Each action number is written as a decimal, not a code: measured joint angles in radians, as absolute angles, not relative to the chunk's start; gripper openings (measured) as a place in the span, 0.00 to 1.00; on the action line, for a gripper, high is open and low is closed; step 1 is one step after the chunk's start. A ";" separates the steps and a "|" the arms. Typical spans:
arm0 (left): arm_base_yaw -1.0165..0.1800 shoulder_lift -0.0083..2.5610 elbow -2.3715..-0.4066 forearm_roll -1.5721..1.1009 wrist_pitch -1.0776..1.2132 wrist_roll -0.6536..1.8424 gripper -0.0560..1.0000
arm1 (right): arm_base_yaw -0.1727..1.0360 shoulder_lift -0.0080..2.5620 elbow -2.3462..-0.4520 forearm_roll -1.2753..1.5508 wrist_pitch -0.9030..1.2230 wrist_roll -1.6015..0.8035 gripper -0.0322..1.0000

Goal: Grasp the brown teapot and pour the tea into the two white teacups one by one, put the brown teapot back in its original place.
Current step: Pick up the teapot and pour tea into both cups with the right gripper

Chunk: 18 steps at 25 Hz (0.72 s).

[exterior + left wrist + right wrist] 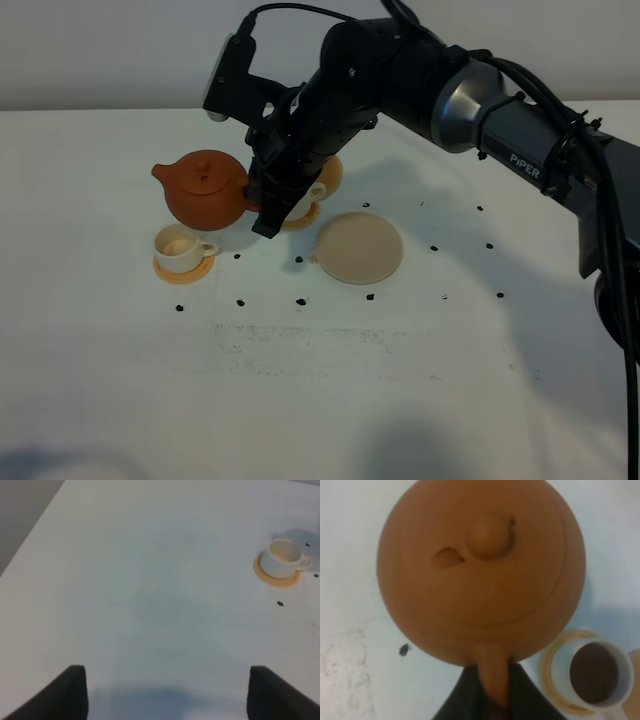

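The brown teapot (pixel 205 190) is upright, spout to the left, just behind the left white teacup (pixel 180 245), which stands on an orange-tan coaster (pixel 184 268). My right gripper (pixel 262 208) is shut on the teapot's handle (pixel 492 680); in the right wrist view the lid and knob (pixel 487 535) fill the frame. The second white teacup (pixel 597 672) sits on its coaster beside the handle, dark brown inside, and is mostly hidden behind the arm in the high view. The pale beige trivet (pixel 358 247) lies bare to the right. My left gripper (pixel 167 700) is open over bare table, far from the teacup (pixel 282 560).
Small black dots (pixel 300 301) are scattered over the white table (pixel 330 390). The right arm (pixel 500 120) reaches in from the right, over the trivet's far side. The table's left edge (pixel 30 545) shows in the left wrist view.
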<state>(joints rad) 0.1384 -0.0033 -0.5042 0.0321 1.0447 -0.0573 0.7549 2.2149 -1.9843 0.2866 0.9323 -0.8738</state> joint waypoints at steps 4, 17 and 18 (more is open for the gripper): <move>0.138 -0.003 -0.504 0.032 1.045 -0.057 0.68 | 0.755 2.215 -1.984 0.257 0.908 -0.858 0.12; 0.138 -0.003 -0.504 0.032 1.045 -0.057 0.68 | 0.754 2.215 -1.984 0.202 0.834 -0.839 0.12; 0.138 -0.003 -0.504 0.032 1.045 -0.057 0.68 | 0.754 2.213 -1.984 0.195 0.825 -0.839 0.12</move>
